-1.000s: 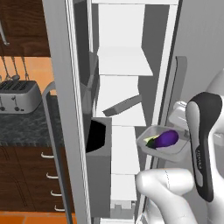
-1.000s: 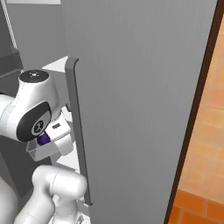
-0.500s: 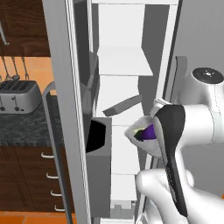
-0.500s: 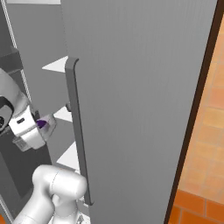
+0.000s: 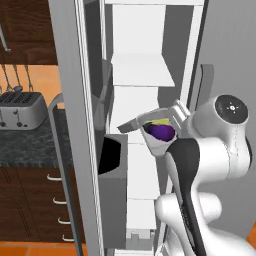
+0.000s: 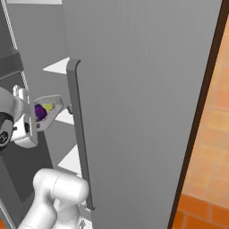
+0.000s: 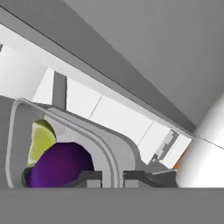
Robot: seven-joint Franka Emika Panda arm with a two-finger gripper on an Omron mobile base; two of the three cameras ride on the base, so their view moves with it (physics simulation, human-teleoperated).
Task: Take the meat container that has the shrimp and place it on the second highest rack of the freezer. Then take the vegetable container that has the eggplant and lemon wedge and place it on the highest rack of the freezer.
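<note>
Finding one: my gripper (image 7: 112, 177) is clamped on the rim of the tray (image 5: 159, 134), jaws nearly together on its thin wall. The eggplant (image 5: 161, 131) and lemon wedge (image 5: 159, 122) lie inside it.

Finding two, change: a second ago the tray sat low and roughly level beside my forearm, clear of the freezer (image 5: 145, 70) mouth. It has since risen and swung in toward the shelves, and it is now tipped, open face turned partly toward the cabinet. In the right base view the tray (image 6: 44, 112) has climbed from beside the lower shelf edge to level with the next one up. I judge this as the lift phase of the second placement; the tray is not yet at the top shelf (image 5: 142, 71), which stands well above it.

Finding three, clearances. The cabinet is narrow: white wall on one side, the door (image 6: 143, 89) with its handle (image 6: 80, 134) close on the other. A tilted grey piece (image 5: 127, 125) lies on the shelf just beside the tray. The open bay under the top shelf looks free of goods. Risk: the tilt may let the contents slide, so the tray should level before entry.
</note>
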